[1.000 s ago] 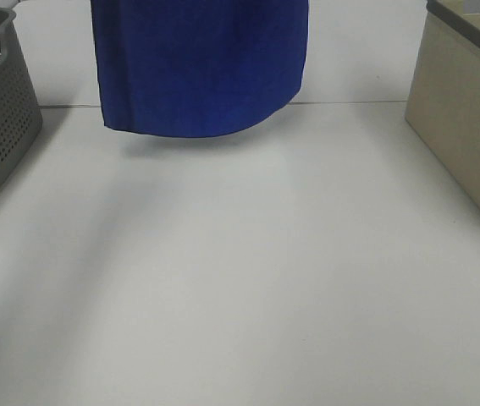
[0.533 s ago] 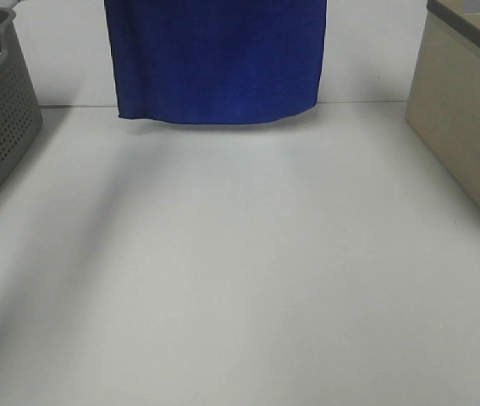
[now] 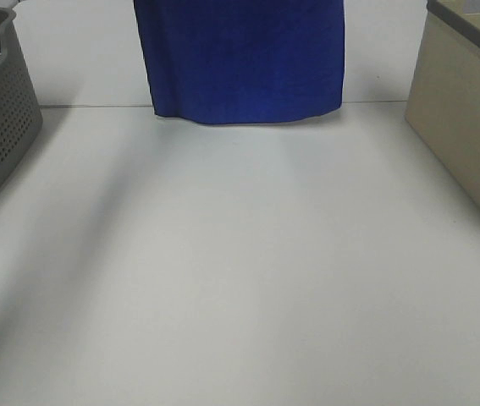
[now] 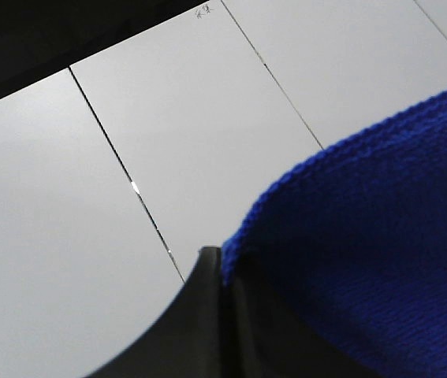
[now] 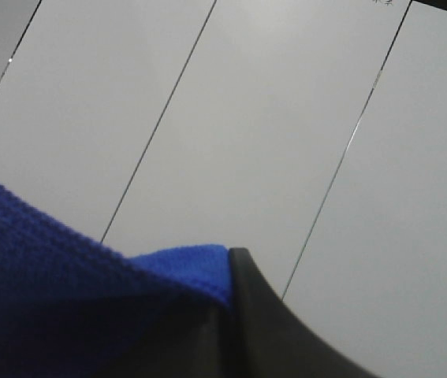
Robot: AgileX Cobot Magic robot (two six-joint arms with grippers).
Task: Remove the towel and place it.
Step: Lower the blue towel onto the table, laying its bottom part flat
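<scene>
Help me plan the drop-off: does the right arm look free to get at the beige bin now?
Probably yes: the beige bin stands upright on the right, with nothing on the table between it and the hanging towel. But the right tool is shut on the towel, so the cloth comes along.

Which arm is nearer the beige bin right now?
Right, likely. Neither arm shows in the high view; the right fingers clamp the towel edge nearer the bin, the left fingers the edge nearer the grey basket.

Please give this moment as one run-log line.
towel: hanging spread at table far side | left gripper: shut on towel | right gripper: shut on towel | placed: not yet
</scene>
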